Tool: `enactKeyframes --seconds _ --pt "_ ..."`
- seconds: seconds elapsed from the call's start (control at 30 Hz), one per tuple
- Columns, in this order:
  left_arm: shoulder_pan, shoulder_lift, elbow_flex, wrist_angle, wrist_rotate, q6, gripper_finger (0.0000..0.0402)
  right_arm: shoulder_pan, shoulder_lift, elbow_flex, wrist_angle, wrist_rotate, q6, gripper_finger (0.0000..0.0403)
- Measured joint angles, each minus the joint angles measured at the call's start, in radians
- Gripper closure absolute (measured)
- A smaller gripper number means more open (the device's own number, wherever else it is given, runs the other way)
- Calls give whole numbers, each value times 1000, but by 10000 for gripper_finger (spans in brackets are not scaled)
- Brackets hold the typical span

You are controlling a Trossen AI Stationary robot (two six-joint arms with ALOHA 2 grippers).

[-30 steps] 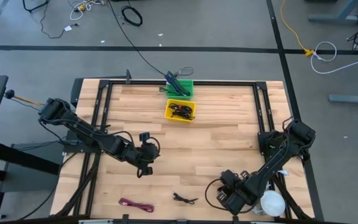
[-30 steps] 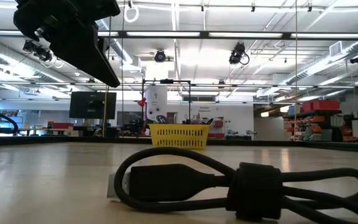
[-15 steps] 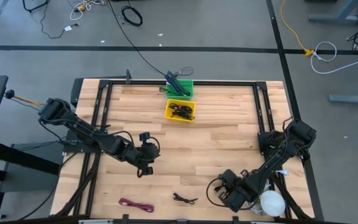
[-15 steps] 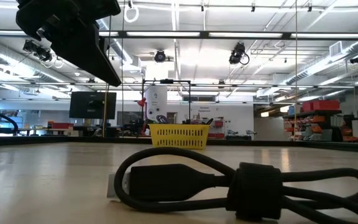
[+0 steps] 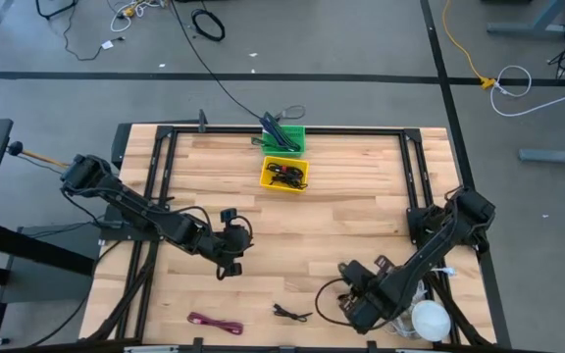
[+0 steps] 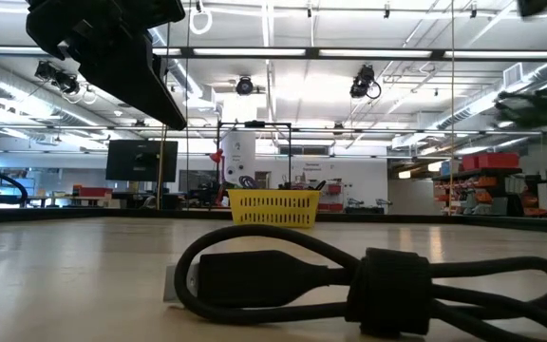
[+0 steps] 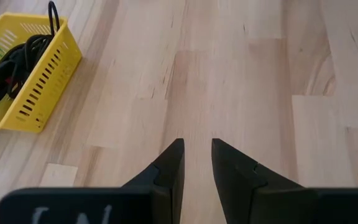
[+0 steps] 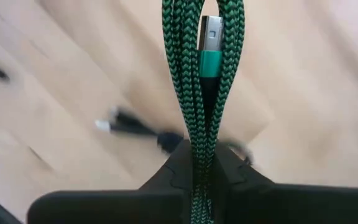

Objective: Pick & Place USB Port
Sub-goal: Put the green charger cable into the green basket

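Observation:
A green braided USB cable [image 8: 202, 81], bundled in several strands with its silver plug [image 8: 211, 34] showing, sits in my shut right gripper [image 8: 202, 152], which hovers over the table's near right part [image 5: 356, 297]. A black cable [image 5: 290, 314] lies flat on the table just left of it and fills the low view's foreground [image 6: 349, 275]. My left gripper [image 7: 197, 149] waits above bare wood left of centre [image 5: 231, 245], its fingers a narrow gap apart and touching nothing. A yellow basket [image 5: 285, 174] holding black cables stands near the far edge. My right gripper pinches the green cable's bundled strands [image 8: 202, 134] between its two fingers, several strands together. The strands run lengthwise out past the fingertips, and the plug end lies among them. The bundle is lifted clear of the table.
A green basket [image 5: 284, 139] stands behind the yellow one at the far edge. A magenta cable [image 5: 214, 323] lies near the near edge on the left. A white round object [image 5: 430, 319] sits at the near right corner. Bare wood spans the table's middle [image 5: 341, 216].
My right gripper, still shut on the green cable, has moved up and a little toward the far edge. The arm now shows at the low view's upper right. The left arm has kept still.

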Motion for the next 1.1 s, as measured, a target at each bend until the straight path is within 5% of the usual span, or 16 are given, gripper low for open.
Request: enactKeyframes --seconds 0.23,0.47,0.8,1.1 --pt "-6 0 0 2 0 -6 317 -140 -1 118 -65 182 -228 387" --pt "-40 0 0 4 1 -26 317 -363 -1 157 -34 246 -539 388" --pt "-62 0 0 10 -2 -18 317 -706 -1 158 298 164 -1028 388" --pt "-60 0 0 83 -4 46 317 -980 -2 158 567 18 -1276 388"
